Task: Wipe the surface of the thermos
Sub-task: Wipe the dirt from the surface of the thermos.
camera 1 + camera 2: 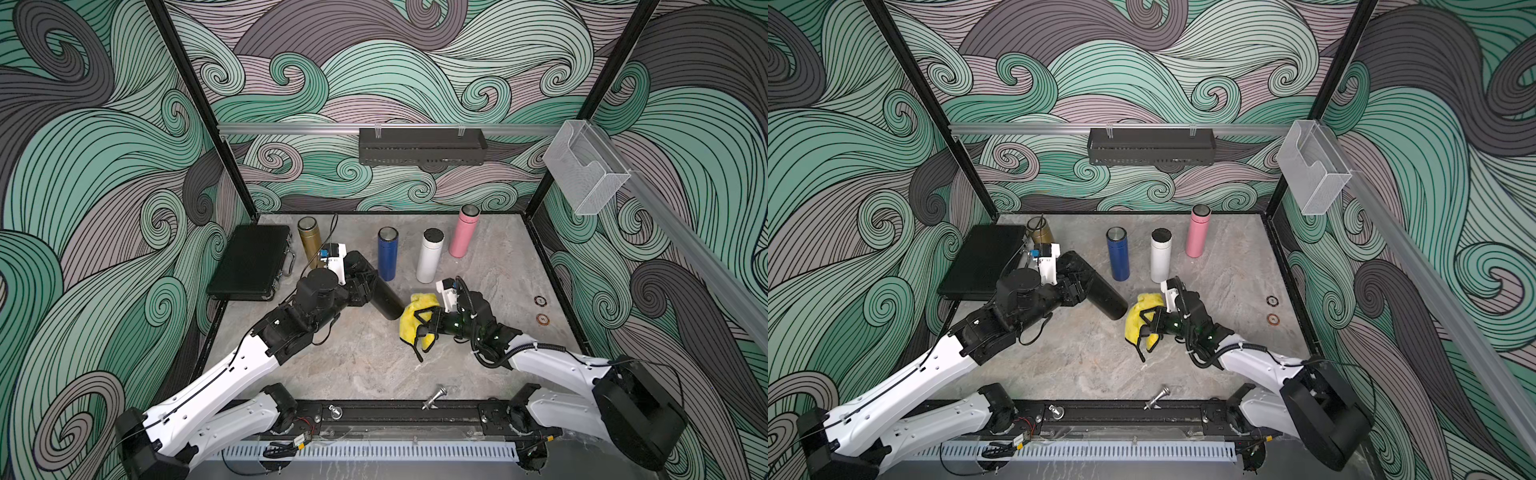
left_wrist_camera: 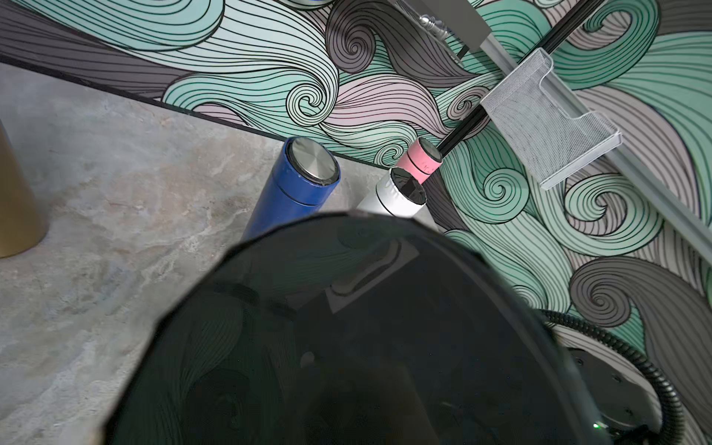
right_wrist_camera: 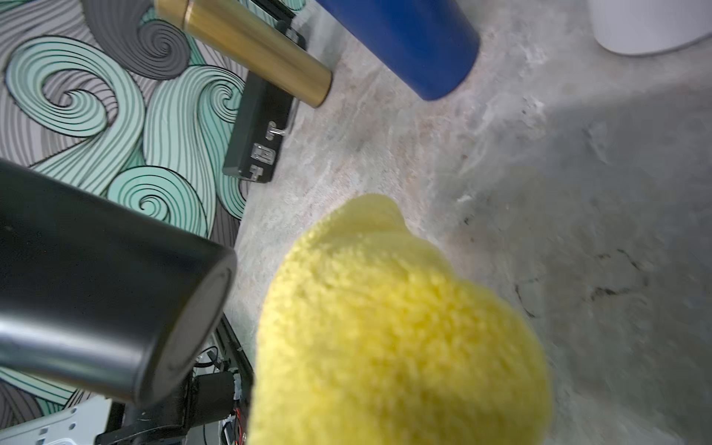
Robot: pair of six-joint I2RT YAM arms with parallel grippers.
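Right wrist view: black thermos [image 3: 96, 289] off the table, lying slanted, flat base toward the yellow cloth [image 3: 385, 327]. A thin gap shows between them, so no contact yet. In both top views the black thermos [image 1: 384, 299] hangs a little toward 9 o'clock of table centre, lid end to 10 o'clock, base to 4. Left claw [image 1: 362, 286] closed around its upper body, near the lid. Likely reason: a high grip leaves the lower barrel and base bare for wiping, and lifting it lets the cloth reach round. Right claw [image 1: 424, 322] clamped on the bunched cloth, at 4 o'clock of the base, wad facing the thermos. Placed to press on and stroke along the barrel, I reckon.

Room: open grey table from 5 to 8 o'clock of the pair, bare as far as the front rail, where a small metal fitting [image 1: 434, 397] lies at 6. Tighter toward 12: blue thermos [image 1: 387, 253] and white thermos [image 1: 430, 255] stand upright near the cloth. Pink thermos [image 1: 464, 230] farther back at 1. Gold thermos [image 1: 309, 241] at 11, partly behind the left arm. Black case [image 1: 251, 262] flat at 9, by the side wall. Two small rings [image 1: 542, 319] at 3, close together. Risk: a wide stroke toward 12 could knock the white one.
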